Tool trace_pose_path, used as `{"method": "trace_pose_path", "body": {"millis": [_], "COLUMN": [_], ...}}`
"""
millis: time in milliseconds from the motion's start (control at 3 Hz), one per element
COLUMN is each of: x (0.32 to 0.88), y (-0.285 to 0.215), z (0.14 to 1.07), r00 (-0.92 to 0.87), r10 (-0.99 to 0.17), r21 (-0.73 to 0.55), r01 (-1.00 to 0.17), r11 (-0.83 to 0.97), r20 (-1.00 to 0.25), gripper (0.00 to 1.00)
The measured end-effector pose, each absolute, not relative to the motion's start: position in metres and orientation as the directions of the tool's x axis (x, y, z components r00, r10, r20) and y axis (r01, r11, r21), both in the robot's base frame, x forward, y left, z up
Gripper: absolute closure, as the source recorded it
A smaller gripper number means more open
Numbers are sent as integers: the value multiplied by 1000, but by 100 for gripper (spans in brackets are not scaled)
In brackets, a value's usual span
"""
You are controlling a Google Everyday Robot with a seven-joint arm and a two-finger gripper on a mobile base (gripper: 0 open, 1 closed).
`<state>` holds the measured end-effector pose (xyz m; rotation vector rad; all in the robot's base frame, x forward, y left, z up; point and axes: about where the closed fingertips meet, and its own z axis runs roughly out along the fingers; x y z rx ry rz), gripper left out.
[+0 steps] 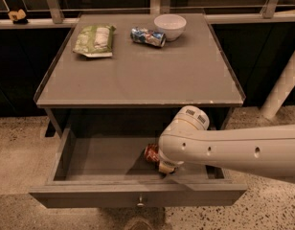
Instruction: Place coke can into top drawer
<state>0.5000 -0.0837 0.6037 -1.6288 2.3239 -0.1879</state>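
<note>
The top drawer (99,158) of the grey cabinet is pulled open, with its flat front panel and small round knob (140,202) towards the camera. The coke can (151,152), red-orange with a silver end, is inside the drawer near the middle, partly hidden by my arm. My gripper (164,166) reaches down into the drawer right beside the can. The white arm and wrist cover most of it and the drawer's right half.
On the cabinet top (138,75) lie a green snack bag (94,40), a blue-and-silver can on its side (147,36) and a white bowl (170,26). A white post (284,83) stands at the right. The floor is speckled.
</note>
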Motion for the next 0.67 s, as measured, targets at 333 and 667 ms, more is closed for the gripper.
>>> {"method": "trace_pose_path", "body": {"millis": [333,667], "x": [500,500], "y": [-84,-84], "z": [604,604], "r00": [-314,-314], "r10": [-935,-935], "r21": [-274,-274], "r01": [-896,-896], "r11": [350,350], "r20": [-166,-166], "gripper": [0,0]}}
